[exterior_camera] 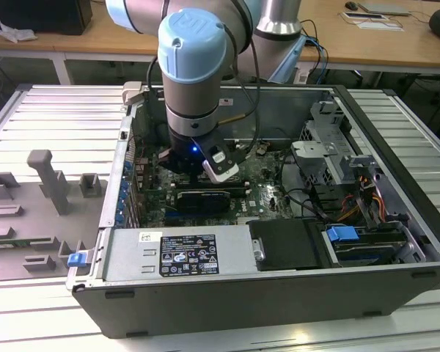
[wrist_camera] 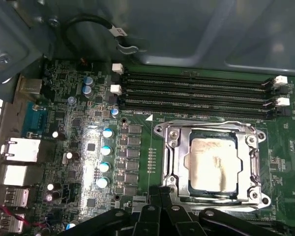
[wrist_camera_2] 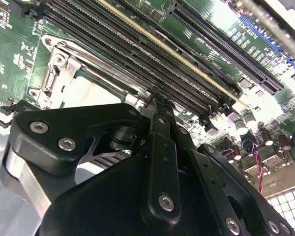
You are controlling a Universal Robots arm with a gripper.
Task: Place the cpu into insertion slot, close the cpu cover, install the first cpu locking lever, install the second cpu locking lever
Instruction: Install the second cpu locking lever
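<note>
In the exterior view, the blue-capped grey arm point(exterior_camera: 194, 66) hides the socket area of the green motherboard point(exterior_camera: 268, 194). In the second wrist view, the black gripper body point(wrist_camera_2: 137, 187) covers most of the pale silver-grey square cpu point(wrist_camera_2: 91, 91). In the first wrist view, black linkage bars point(wrist_camera: 162, 216) hide the near rim of the square metal insertion slot point(wrist_camera: 169, 162).

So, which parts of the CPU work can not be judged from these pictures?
- Exterior view: the arm's wrist and the hand stand in front of the insertion slot.
- First wrist view: the cpu lies under the cpu cover, but the hand's dark links hide the socket's near edge, so whether the locking levers are latched is unclear.
- Second wrist view: the hand body hides most of the insertion slot.
- Fingertips: hidden, open or shut unknown.
</note>
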